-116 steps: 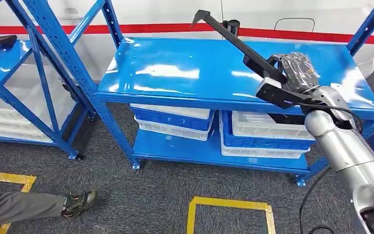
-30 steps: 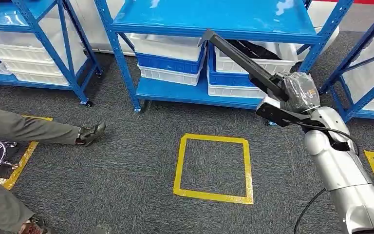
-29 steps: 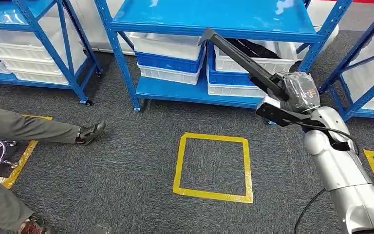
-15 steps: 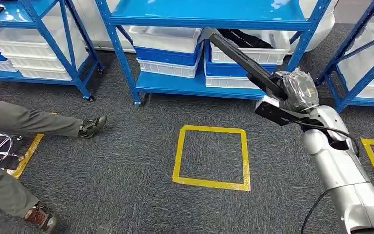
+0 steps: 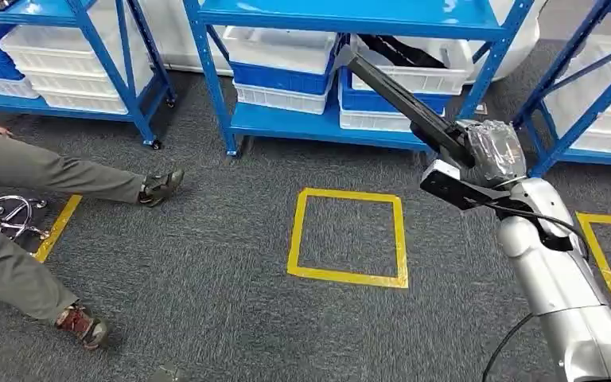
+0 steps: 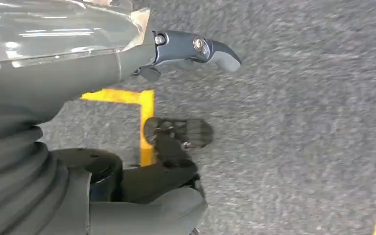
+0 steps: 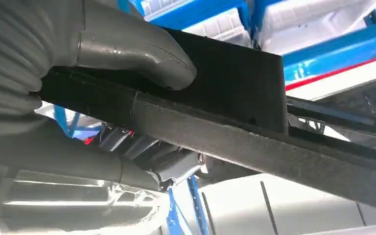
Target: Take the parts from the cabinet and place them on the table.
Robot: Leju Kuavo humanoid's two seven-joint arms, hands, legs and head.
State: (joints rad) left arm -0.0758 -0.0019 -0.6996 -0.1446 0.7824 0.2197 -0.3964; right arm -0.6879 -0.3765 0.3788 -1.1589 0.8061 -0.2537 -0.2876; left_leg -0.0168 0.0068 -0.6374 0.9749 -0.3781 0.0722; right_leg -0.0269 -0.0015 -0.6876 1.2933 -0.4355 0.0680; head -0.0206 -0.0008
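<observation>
From the head view, the robot's silver right arm [image 5: 561, 282] comes in from 5 o'clock and reaches toward 1 o'clock. Its right hand [image 5: 489, 155], wrapped in clear plastic, grips a long black part [image 5: 398, 95]. The part slants from the hand up toward 11 o'clock, and its far end overlaps the lower level of a blue rack [image 5: 350, 16] at 12 o'clock. In the right wrist view the thick grey thumb [image 7: 137, 51] presses on the flat black face of the part [image 7: 235, 122], which runs on past the hand as a dark bar.

White and blue bins [image 5: 282, 68] sit stacked on the rack's bottom shelf. One white bin [image 5: 414, 72] behind the part's tip holds dark pieces. More blue racks with bins stand at 10 o'clock [image 5: 64, 56] and 2 o'clock [image 5: 597, 87].

A square of yellow tape [image 5: 348, 236] marks the grey carpet [image 5: 207, 302] at the centre. At 9 o'clock a person's legs [image 5: 32, 199] in grey trousers stretch across the floor, with one shoe [image 5: 161, 185] near the rack's foot and the other [image 5: 79, 325] at 7 o'clock.

In the left wrist view, the left hand [image 6: 176, 93] hangs over the carpet, holding nothing; one grey finger [image 6: 200, 49] points outward and darker fingers [image 6: 176, 134] curl loosely apart from it.
</observation>
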